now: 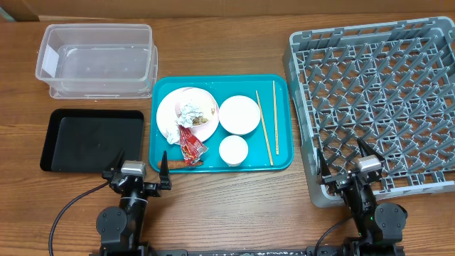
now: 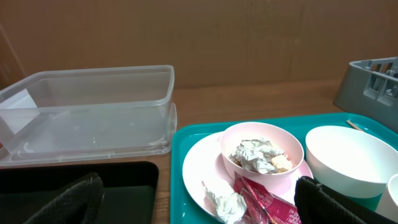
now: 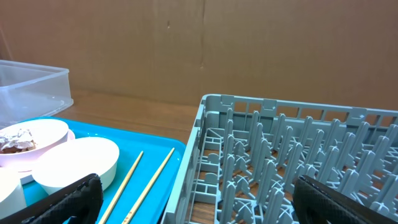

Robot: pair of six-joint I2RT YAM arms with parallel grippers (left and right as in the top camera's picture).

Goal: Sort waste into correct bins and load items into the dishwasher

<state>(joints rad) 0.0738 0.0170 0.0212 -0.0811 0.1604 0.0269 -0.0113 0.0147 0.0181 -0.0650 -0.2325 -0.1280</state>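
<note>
At the far left of the desk we saw the clear tub with nothing in it. In front of it lay the black tray, also bare. Just beside that tray's near right corner hung our left tool, jaws spread wide with nothing between them.

Next came the teal serving tray. On its left part sat the pink plate, carrying a pink bowl with crumpled tissue and beige food scraps inside. The red wrapper lay over the plate's near edge, and an orange stick rested at the tray's near rim. We judged the wrapper the sensible first pick for the left tool because it lay close by. A low pinch on its crinkled middle, clear of the plate's rim, should lift it without dragging the plate along. Which bin takes which waste we could not tell from the scene.

Further right on the tray were the white bowl, the small white cup and the chopsticks, lying side by side but apart. At the far right stood the grey dish rack, no dishes in it. Our right tool was over its near left corner, equally wide open and holding nothing. We reckoned the dishes should wait until the waste was off the plate. The chopsticks would need a grip near one end, since thin sticks lying flat slip easily.
</note>
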